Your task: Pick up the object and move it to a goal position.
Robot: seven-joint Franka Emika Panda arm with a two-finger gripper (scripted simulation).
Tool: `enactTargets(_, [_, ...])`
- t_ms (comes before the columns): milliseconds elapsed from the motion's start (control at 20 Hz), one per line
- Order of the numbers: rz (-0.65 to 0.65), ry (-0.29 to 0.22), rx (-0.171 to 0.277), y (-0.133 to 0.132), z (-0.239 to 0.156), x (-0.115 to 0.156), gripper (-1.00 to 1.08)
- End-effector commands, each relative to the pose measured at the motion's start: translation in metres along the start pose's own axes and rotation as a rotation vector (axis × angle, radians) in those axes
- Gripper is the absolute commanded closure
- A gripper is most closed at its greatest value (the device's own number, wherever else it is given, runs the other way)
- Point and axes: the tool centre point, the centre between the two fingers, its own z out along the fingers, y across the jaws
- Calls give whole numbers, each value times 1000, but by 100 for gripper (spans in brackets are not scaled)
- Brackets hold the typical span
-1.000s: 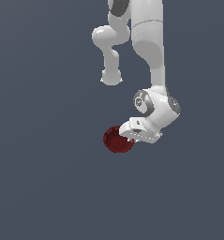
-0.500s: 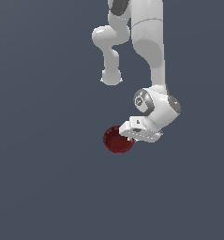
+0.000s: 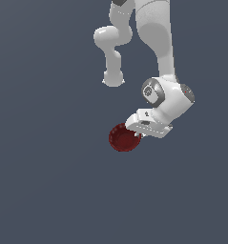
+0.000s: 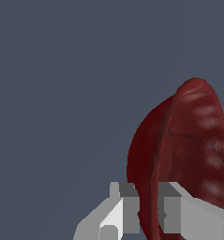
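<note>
Dark red bowl pinched by rim in closed gripper, held roughly upright.

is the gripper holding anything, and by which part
Yes: the gripper pinches the small dark red glossy round bowl by its rim, one finger on each side of the wall.

The tool clamps the rim of the dark red bowl, one finger each side.
</note>
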Motion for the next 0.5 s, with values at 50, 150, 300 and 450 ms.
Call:
enactTargets(50, [1,3,1,3,-33,-7,108])
enactTargets(150, [0,3,1,4,-55,-12,108])
enactTargets(300, [0,3,1,7,-89,-21,108])
enactTargets(450, [0,3,1,9,-121,-28,108])
